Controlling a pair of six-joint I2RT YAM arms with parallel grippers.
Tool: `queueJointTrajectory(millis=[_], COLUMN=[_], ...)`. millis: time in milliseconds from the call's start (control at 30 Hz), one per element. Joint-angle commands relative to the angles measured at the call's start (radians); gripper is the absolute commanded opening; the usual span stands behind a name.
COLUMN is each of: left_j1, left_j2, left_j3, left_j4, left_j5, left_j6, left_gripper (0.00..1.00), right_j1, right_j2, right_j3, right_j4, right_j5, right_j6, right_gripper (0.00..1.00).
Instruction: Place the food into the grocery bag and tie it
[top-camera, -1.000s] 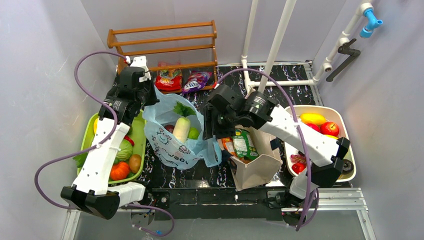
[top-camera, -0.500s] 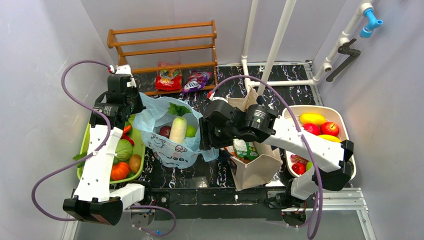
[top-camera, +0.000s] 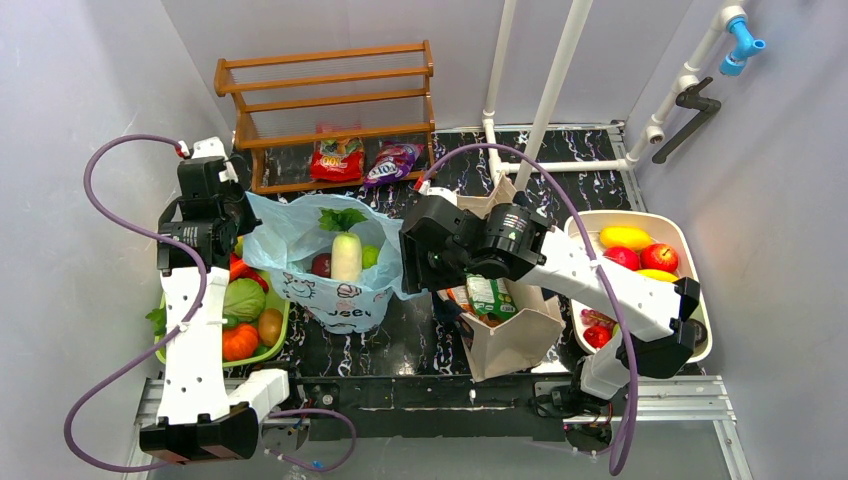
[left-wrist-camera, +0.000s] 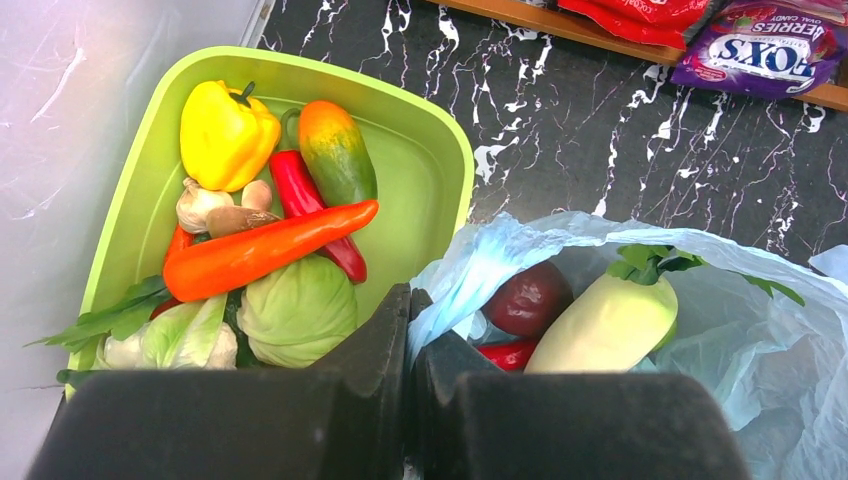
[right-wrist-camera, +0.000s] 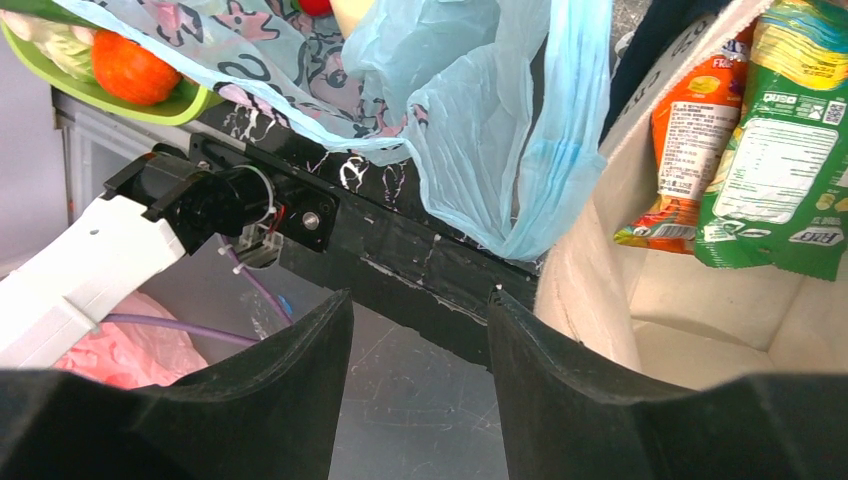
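1. Top external view puts the thin light-blue translucent plastic grocery bag (top-camera: 335, 295) mid-table on the black marbled tabletop (top-camera: 400, 335). Its mouth is spread wide between the arms. Inside lie a long white radish-like vegetable (top-camera: 346, 258), a dark red round piece (top-camera: 321, 264) and a green round fruit (top-camera: 371, 256).
2. A stiff beige canvas tote (top-camera: 520, 335) stands against the bag's right side. The orange snack packet (right-wrist-camera: 690, 150) and green snack packet (right-wrist-camera: 790, 150) lie in the tote, not in the bag.
3. A lime-green plastic tray (left-wrist-camera: 455, 150) of vegetables sits just left of the bag, and a white oval tray (top-camera: 672, 222) of fruit sits right of the tote. A wooden slatted rack (top-camera: 325, 95) stands at the back.
4. The left gripper (left-wrist-camera: 410, 300) has its fingers pressed together on the bag's left rim, with blue film pinched between them.
5. The right gripper (right-wrist-camera: 420, 310) has its fingers apart with nothing between them. The bag's blue loop handle (right-wrist-camera: 520, 170) hangs just ahead, beside the tote wall.
6. The step in hand looks like taking that loop. The right fingers should close on the film alone, clear of the tote's edge. The left pull should be gentle, or the bag may tip and spill.
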Motion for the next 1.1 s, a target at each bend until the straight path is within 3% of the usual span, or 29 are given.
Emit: queueJointTrajectory(millis=[0,167,533,900,1000,1067], left_j1=[0.018,0.028,0.034,0.039,0.038,0.039], left_j2=[-0.010,-0.019,-0.025,-0.041,-0.044,-0.048], left_j3=[0.008,0.004,0.011,-0.014,-0.020,-0.027], left_j4=[-0.014,-0.014,-0.014,-0.006,-0.002,0.002], left_j5=[-0.004,-0.004,0.037,0.060,0.083,0.102], left_j6=[0.016,0.020,0.005,-0.001,-0.013,-0.023], left_gripper=[0.00,0.00,0.00,0.00,0.00,0.00], right_j1=[0.001,-0.015,-0.164,-0.170,-0.169,-0.170], right_j2=[0.008,0.018,0.032,0.101,0.112,0.117], right_j3=[0.027,0.050,0.107,0.132,0.133,0.137], right_j4=[-0.030,-0.060,-0.042,0.003,0.004,0.007], right_j5=[0.051,0.110,0.083,0.016,0.012,0.009], right_j6=[0.013,0.005,-0.088,-0.106,-0.109,-0.112], right_gripper=[0.59,0.60,0.59,0.52,0.45,0.31])
